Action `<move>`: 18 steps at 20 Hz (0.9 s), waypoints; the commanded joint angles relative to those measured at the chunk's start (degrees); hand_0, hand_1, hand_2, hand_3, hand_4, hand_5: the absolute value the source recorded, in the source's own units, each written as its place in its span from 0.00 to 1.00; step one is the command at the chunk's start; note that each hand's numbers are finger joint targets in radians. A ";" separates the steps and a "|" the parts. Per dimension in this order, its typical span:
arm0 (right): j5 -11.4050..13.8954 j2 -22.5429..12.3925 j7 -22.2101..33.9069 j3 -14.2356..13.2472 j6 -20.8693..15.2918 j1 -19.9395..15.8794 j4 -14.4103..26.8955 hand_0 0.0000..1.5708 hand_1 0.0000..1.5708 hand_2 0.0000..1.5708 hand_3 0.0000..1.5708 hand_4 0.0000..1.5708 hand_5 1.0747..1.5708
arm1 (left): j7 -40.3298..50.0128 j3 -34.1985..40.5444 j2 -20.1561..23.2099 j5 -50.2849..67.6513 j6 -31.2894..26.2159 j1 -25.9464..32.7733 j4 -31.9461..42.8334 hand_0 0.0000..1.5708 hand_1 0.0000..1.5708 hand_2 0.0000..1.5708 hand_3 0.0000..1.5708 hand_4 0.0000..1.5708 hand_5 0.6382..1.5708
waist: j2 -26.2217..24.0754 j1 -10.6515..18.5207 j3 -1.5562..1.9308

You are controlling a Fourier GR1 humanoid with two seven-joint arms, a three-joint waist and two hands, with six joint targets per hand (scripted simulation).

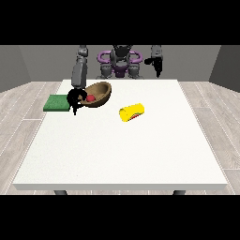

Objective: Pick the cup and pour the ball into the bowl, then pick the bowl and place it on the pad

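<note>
A brown bowl (101,93) is tilted up over the table's back left, its opening turned toward the camera, with a red ball (90,98) inside it. The hand at the view's left (75,99) grips the bowl's left rim, fingers curled on it. Just left of that hand lies a green pad (56,103) at the table's left edge. A yellow cup (131,112) lies on its side near the table's middle, a red patch showing low on its outside. The hand at the view's right (157,64) hangs raised beside the robot's torso, away from everything.
The white table (122,154) stretches toward the camera. The robot's torso (120,62) stands behind the far edge.
</note>
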 commanded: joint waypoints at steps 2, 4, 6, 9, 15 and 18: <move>1.30 -2.34 11.53 1.85 -7.19 -4.09 1.48 1.00 1.00 1.00 0.93 0.59 0.84 | -0.59 3.76 0.25 1.63 -0.18 -0.82 5.27 0.00 0.00 0.00 0.00 0.70 0.77 | -2.40 -2.13 1.32; 0.46 -6.45 14.45 1.49 -3.52 -2.06 1.61 1.00 1.00 1.00 0.97 0.60 0.85 | -3.82 3.93 0.47 2.50 -0.60 2.97 5.48 0.00 0.00 0.00 0.00 0.71 0.77 | -4.47 -3.56 1.34; 0.17 -9.27 18.34 1.39 -4.28 -2.78 1.07 1.00 1.00 1.00 0.93 0.59 0.86 | -2.33 4.68 2.07 3.44 -2.31 4.00 5.88 0.00 0.00 0.00 0.00 0.73 0.77 | -7.28 -4.24 1.31; 0.23 -13.42 20.74 1.34 -2.97 -3.05 1.19 1.00 1.00 1.00 0.81 0.58 0.85 | 0.48 6.76 2.45 5.45 -3.11 2.71 4.99 0.00 0.00 0.00 0.00 0.74 0.77 | -7.69 -5.52 1.36; 0.05 -17.57 25.93 2.24 -1.66 -3.84 -0.35 1.00 1.00 1.00 0.82 0.61 0.85 | -4.31 5.61 0.59 2.99 -1.66 6.31 10.02 0.00 0.00 0.00 0.00 0.74 0.76 | -9.70 -7.43 1.36; 0.93 -13.02 24.17 5.09 0.23 0.59 -2.81 1.00 1.00 1.00 0.82 0.61 0.85 | -5.53 8.89 -0.32 3.02 0.80 4.53 14.96 0.00 0.00 0.00 0.00 0.74 0.76 | -11.50 -11.59 1.35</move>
